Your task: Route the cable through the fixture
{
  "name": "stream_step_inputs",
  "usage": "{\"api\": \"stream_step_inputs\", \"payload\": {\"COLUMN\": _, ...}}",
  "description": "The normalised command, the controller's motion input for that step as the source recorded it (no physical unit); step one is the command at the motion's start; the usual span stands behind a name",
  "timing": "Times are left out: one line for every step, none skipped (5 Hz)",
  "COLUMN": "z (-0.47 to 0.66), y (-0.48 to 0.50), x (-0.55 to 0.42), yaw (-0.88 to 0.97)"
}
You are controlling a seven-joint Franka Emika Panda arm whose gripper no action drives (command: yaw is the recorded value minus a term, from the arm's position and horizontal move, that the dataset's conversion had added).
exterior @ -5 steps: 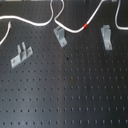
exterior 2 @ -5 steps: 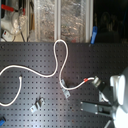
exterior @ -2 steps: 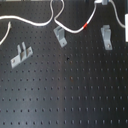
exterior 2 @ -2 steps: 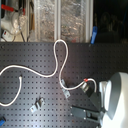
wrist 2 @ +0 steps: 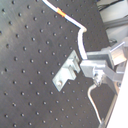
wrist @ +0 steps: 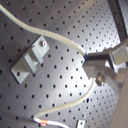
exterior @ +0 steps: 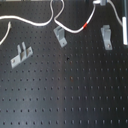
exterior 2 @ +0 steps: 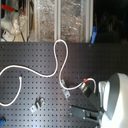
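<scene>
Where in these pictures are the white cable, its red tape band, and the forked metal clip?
cable [exterior: 30, 21]: first exterior view, on its long white run.
red tape band [exterior: 87, 24]: first exterior view, middle of the band.
fixture [exterior: 106, 37]: first exterior view, on its stem.

Rounded white arm [exterior 2: 117, 100] shell, grey metal gripper [wrist: 100, 67] block.
</scene>
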Motion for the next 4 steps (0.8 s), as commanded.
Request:
{"api": "stream_step_inputs", "payload": {"z": 0.18, "y": 0.135, "x": 0.471, "yaw": 0.00}}
{"api": "stream_step_inputs", "payload": {"z": 0.10, "y": 0.185, "x": 0.297, "yaw": 0.30}}
{"api": "stream_step_inputs", "payload": {"z": 0.00, "y": 0.131, "x": 0.062, "yaw": 0.77}}
{"api": "stream_step_inputs", "payload": {"z": -0.04, "y": 0.215, "x": 0.013, "yaw": 0.63}}
